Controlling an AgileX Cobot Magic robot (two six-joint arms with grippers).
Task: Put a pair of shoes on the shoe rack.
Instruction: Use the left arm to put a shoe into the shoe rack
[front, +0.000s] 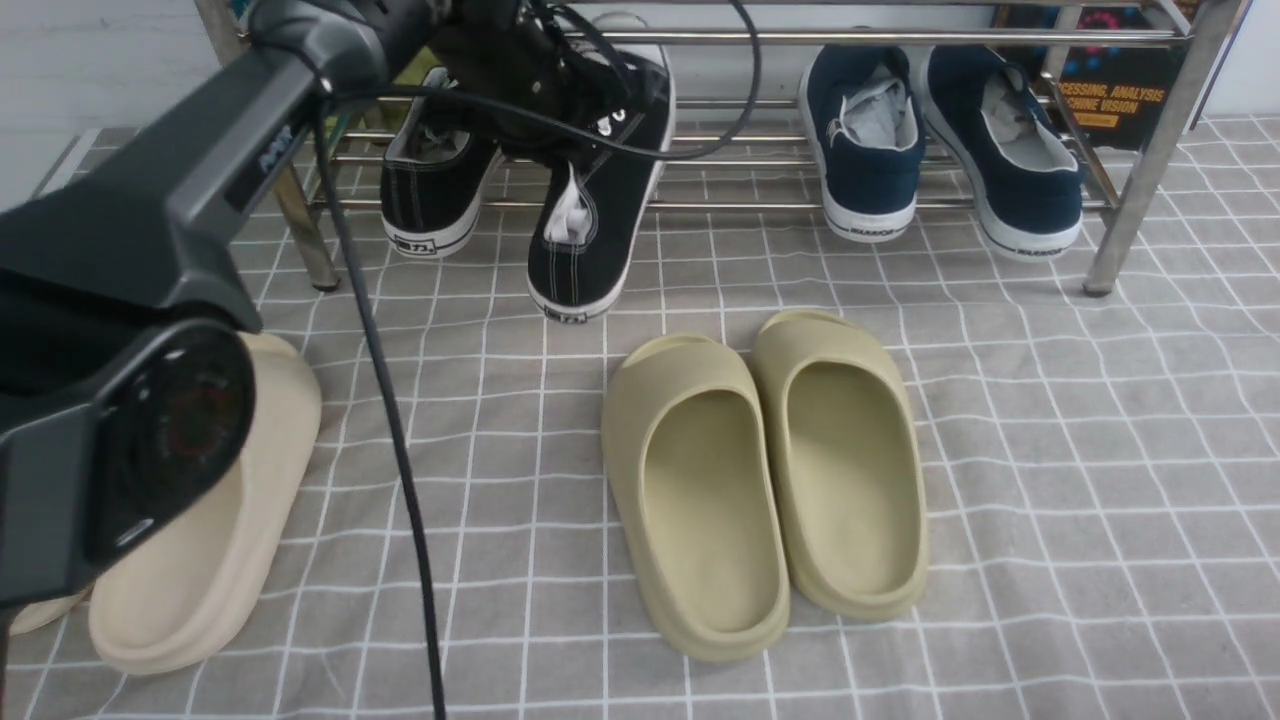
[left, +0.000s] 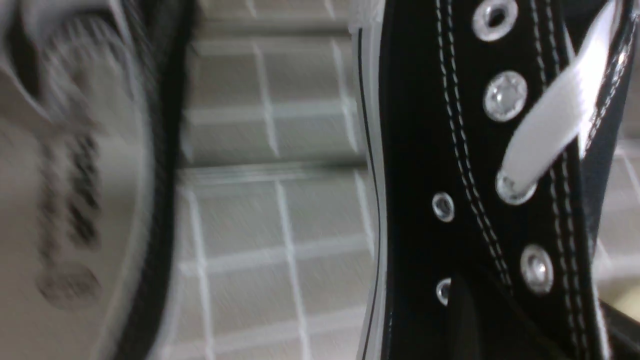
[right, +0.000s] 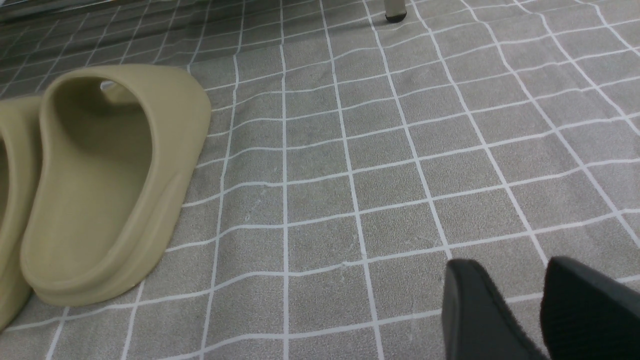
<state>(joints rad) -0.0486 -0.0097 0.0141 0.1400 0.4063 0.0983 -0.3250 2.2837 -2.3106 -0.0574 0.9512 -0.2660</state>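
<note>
A black sneaker (left: 425, 150) with silver eyelets (left: 505, 95) and a white lace (left: 550, 125) looms close. Checked cloth (left: 280, 225) lies beside it, then a blurred shoe (left: 75, 175).

Grid cloth (front: 1050, 480) w/ slippers (front: 700, 500) (rack (front: 1150, 160) behind)

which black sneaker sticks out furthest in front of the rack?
The right black sneaker: its heel reaches well past the shoe rack front bar; the left black sneaker barely overhangs.

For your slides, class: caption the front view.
Left gripper holds one black canvas white-soled sneaker at silver metal-tube shoe rack, beside its mate.
</note>
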